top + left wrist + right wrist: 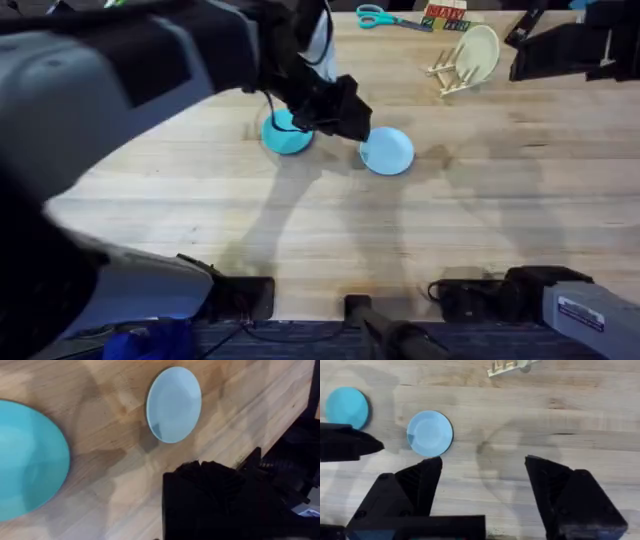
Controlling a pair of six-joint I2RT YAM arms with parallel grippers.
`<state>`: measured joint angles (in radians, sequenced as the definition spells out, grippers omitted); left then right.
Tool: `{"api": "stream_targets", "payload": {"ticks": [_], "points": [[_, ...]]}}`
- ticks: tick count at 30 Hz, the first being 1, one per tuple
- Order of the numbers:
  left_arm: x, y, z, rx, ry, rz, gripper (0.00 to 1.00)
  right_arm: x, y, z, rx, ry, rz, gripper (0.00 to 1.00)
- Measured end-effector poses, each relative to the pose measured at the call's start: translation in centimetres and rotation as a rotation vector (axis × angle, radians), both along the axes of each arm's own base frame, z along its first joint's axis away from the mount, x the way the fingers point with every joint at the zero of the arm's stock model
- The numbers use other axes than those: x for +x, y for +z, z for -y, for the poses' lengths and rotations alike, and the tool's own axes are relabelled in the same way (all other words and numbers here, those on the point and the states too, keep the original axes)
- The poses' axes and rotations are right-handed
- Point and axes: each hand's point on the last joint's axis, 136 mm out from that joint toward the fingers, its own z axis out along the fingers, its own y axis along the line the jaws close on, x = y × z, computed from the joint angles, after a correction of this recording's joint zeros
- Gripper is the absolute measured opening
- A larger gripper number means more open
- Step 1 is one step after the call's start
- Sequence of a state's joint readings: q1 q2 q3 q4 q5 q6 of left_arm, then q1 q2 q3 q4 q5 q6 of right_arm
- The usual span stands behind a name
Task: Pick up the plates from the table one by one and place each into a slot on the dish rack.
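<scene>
From overhead we see the teal plate [285, 135] and the pale blue plate [386, 151] lying flat on the table [330, 220], near each other but apart, the blue one at about four o'clock from the teal. The left gripper [335, 110] hangs above the gap between them, its arm large and dark across the view; its fingers are shut. The dish rack [455, 72] sits well apart at two o'clock from the plates, a cream plate [480, 50] upright in it, with scissors [385, 18] beyond.

The left wrist view adds both plates close up, teal [30, 460] and blue [174, 404], both bare.

The right wrist view shows the right gripper [482, 482] spread wide above bare wood, holding nothing, the blue plate [430, 433] ahead of its fingers.
</scene>
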<state>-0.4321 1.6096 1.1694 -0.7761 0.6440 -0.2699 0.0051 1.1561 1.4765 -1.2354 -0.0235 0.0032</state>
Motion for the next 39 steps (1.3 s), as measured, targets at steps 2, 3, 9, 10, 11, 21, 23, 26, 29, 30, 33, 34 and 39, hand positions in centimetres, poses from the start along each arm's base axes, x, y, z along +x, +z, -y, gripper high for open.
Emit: {"api": "stream_targets", "payload": {"ticks": [2, 3, 9, 10, 11, 21, 23, 26, 29, 30, 33, 34, 39], "points": [[0.0, -1.0, 0.5, 0.008, -0.011, -0.017, 0.041, 0.0, 0.0, 0.0, 0.000, 0.000, 0.000, 0.994], [0.0, -1.5, 0.7, 0.011, -0.015, -0.026, 0.041, 0.0, 0.0, 0.0, 0.000, 0.000, 0.000, 0.994], [0.5, -3.6, 1.8, 0.016, -0.032, -0.039, 0.040, 0.0, 0.0, 0.0, 0.000, 0.000, 0.000, 0.995], [0.7, -3.8, 1.9, 0.012, -0.034, -0.036, 0.040, 0.0, 0.0, 0.0, 0.000, 0.000, 0.000, 0.993], [0.8, -3.8, 2.1, 0.008, -0.035, -0.033, 0.040, 0.0, 0.0, 0.0, 0.000, 0.000, 0.000, 0.995], [1.9, -5.3, 2.8, -0.009, -0.037, -0.022, 0.040, 0.0, 0.0, 0.0, 0.000, 0.000, 0.000, 0.992], [2.1, -5.5, 2.9, -0.012, -0.035, -0.019, 0.040, 0.0, 0.0, 0.0, 0.000, 0.000, 0.000, 0.993], [2.3, -5.8, 3.0, -0.015, -0.035, -0.018, 0.040, 0.0, 0.0, 0.0, 0.000, 0.000, 0.000, 0.993], [2.3, -5.8, 3.1, -0.016, -0.033, -0.018, 0.040, 0.0, 0.0, 0.0, 0.000, 0.000, 0.000, 0.993], [2.3, -5.8, 3.1, -0.017, -0.033, -0.017, 0.041, 0.0, 0.0, 0.0, 0.000, 0.000, 0.000, 0.993], [2.3, -5.8, 3.1, -0.017, -0.033, -0.017, 0.041, 0.0, 0.0, 0.0, 0.000, 0.000, 0.000, 0.995], [2.3, -5.8, 3.1, -0.016, -0.033, -0.017, 0.041, 0.0, 0.0, 0.0, 0.000, 0.000, 0.000, 0.994], [2.3, -5.8, 3.1, -0.016, -0.033, -0.016, 0.041, 0.0, 0.0, 0.0, 0.000, 0.000, 0.000, 0.993]]}}
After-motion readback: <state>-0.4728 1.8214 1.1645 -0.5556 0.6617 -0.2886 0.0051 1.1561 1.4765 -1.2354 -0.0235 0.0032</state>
